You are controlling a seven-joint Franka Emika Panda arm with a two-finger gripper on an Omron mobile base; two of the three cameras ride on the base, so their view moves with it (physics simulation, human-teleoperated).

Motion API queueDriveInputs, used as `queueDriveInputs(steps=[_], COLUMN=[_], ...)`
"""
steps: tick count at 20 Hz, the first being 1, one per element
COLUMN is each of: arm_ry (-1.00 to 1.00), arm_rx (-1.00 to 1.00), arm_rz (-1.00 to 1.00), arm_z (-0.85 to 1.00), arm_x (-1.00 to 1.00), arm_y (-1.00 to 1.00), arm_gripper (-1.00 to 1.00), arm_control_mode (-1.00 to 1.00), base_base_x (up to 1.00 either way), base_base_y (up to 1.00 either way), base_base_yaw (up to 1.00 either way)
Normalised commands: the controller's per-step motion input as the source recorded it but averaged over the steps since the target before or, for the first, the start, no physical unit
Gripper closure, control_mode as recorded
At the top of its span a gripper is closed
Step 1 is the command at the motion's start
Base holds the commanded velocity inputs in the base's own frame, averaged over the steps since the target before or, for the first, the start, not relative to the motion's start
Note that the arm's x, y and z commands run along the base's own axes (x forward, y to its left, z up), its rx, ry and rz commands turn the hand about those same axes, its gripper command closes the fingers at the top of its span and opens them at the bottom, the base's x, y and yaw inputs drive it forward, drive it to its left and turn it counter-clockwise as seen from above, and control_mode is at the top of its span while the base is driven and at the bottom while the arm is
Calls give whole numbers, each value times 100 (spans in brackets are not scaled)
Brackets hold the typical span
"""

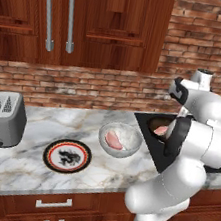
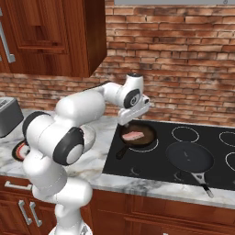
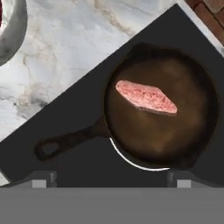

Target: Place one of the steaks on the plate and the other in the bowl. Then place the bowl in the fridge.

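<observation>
Two steaks: one [image 1: 113, 140] is lying in the bowl [image 1: 120, 139], just right of the plate [image 1: 67, 156]; the other [image 3: 146, 96] is lying in one of two frying pans [image 3: 162, 107], right of the bowl; the gripper [image 2: 124, 123] is hovering released above it; the arm is half hiding that pan in the left base view.

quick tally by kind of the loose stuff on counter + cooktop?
steaks: 2, one in the bowl, one in a pan
frying pans: 2
bowl: 1
plate: 1
toaster: 1
Total: 7
</observation>
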Motion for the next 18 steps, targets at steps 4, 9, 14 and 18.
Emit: queueDriveInputs(steps=[4, 9, 14, 18], arm_ry=[0, -13, -17, -4], arm_rx=[-3, -1, -3, -16], arm_rz=[52, 72, 77, 68], arm_z=[-31, -31, -16, 2], arm_x=[-15, -7, 20, 27], arm_y=[8, 8, 4, 10], arm_gripper=[-100, -100, -100, -100], arm_control_mode=[-100, -100, -100, -100], base_base_x=[0, 0, 0, 0], base_base_y=[0, 0, 0, 0], base_base_yaw=[0, 0, 0, 0])
